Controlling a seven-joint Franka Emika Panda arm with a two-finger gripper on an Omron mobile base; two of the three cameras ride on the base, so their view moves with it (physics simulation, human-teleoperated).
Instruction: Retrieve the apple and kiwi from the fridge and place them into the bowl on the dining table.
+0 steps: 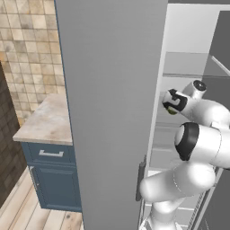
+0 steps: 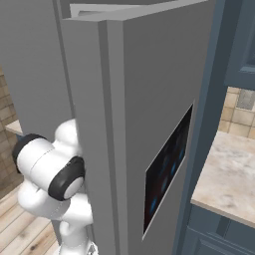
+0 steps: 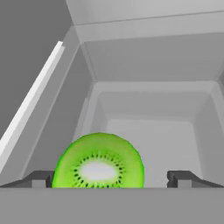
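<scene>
- Hand view: gripper [image 3: 111, 179] jaws spread wide, holding nothing.
- Kiwi [image 3: 99, 162] sits between the fingertips, nearer the left one (cut face toward camera), inside the fridge [image 3: 148, 109].
- Left base view: hand reaches into the fridge, past its open door [image 1: 112, 112].

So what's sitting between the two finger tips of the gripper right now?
In the hand view, the kiwi sits between the open gripper fingertips, close against one tip with a bare gap to the other, inside the fridge.

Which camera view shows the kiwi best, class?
The hand view: the kiwi sits large between the open claw tips, cut face showing. The left base view gives a green sliver behind the hand; the fridge door blocks the right base view.
</scene>
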